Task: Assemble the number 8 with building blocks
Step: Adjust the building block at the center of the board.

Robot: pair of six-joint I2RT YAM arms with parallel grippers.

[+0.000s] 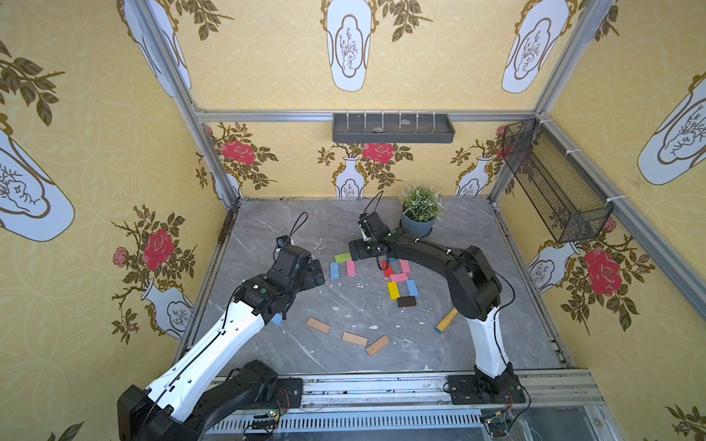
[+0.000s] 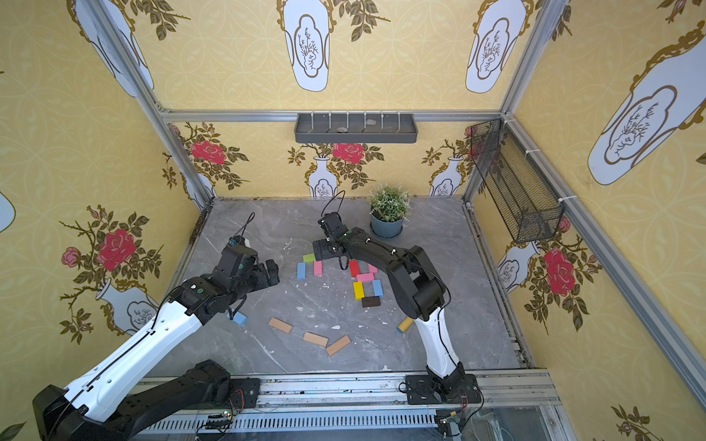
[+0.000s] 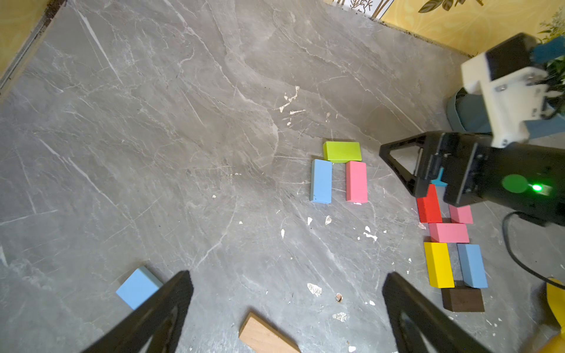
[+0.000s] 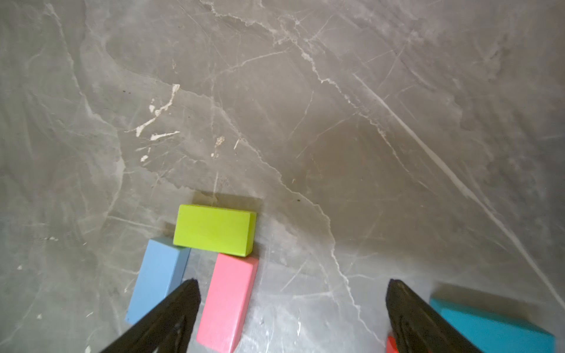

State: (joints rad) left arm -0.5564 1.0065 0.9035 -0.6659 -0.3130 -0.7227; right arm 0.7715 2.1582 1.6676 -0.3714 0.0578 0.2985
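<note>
Green block [image 1: 342, 257] touching blue block [image 1: 334, 270], pink block [image 1: 350, 268] on counter [image 1: 324, 362]; left jaws wide apart, empty; right jaws same, near green block

No printed text, label or brand is legible. The only numeral is the number 8 [image 1: 399, 277] laid from building blocks [image 1: 393, 290] near the counter's [image 1: 344, 305] middle, its top hidden by the right arm [image 1: 428, 250].

The left fingers [image 3: 162, 314] spread wide; the right fingers [image 4: 174, 314] too.

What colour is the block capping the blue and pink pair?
The block is lime green; clearest in the right wrist view.
</note>
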